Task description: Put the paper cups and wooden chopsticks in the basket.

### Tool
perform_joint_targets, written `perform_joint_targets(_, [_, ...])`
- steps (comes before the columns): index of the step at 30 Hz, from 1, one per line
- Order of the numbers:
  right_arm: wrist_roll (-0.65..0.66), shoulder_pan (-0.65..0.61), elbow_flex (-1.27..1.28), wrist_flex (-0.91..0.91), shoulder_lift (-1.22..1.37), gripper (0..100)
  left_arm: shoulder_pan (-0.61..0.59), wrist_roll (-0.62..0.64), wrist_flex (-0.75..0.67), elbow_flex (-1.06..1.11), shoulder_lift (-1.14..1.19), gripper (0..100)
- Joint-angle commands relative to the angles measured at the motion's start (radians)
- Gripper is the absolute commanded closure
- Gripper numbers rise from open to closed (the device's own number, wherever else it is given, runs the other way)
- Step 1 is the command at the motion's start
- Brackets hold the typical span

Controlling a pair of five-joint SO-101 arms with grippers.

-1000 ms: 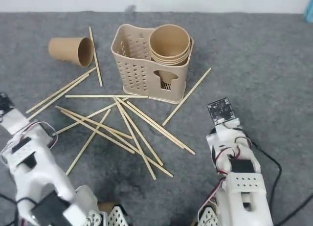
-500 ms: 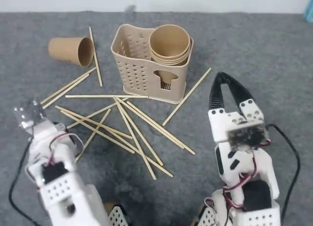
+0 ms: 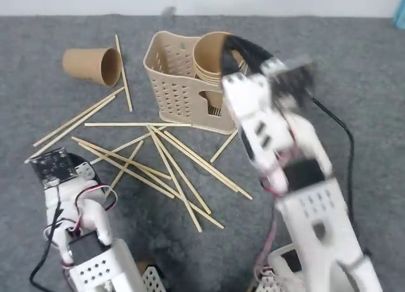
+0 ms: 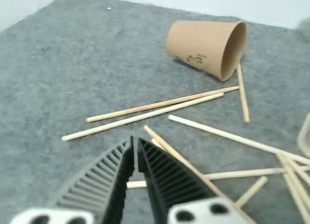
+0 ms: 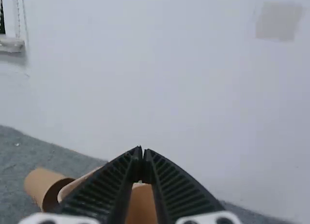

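Both arms are built of white plastic shells with black motor blocks set between them. The left arm bears a small black circuit board at its wrist, and thin red, black and white wires loop along its side. The right arm has a thick black cable along its side. The left claw and the right claw each have black tapered fingers, finely ribbed on the inner faces, set in white mounts with round screw holes.

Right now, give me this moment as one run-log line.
left gripper shut, empty, near chopsticks | right gripper shut, empty, above basket | one paper cup lying outside
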Motion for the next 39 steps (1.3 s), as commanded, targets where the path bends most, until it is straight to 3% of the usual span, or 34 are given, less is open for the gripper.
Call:
perform_joint_targets(1, [-0.009, -0.004, -0.157, 0.054, 0.189, 98.9, 0.017, 0.000, 0.008, -0.004, -0.017, 99])
perform_joint_targets(11, [-0.009, 0.015, -0.123, 0.067, 0.397, 98.9, 0.017, -0.005, 0.009, -0.004, -0.017, 99])
perform_joint_targets(21, [-0.008, 0.036, -0.235, 0.071, 0.183, 98.9, 0.017, -0.006, 0.011, -0.004, -0.017, 99])
perform_joint_targets(30, [-0.014, 0.030, -0.272, 0.427, 0.062, 98.9, 0.017, -0.006, 0.014, -0.004, -0.017, 99])
perform_joint_targets(33, [-0.011, 0.024, -0.173, 0.389, 0.077, 98.9, 0.017, -0.006, 0.014, -0.004, -0.017, 99])
perform_joint_targets(39, [-0.008, 0.025, -0.012, 0.145, 0.133, 98.9, 0.014, -0.008, 0.029, -0.004, -0.017, 99])
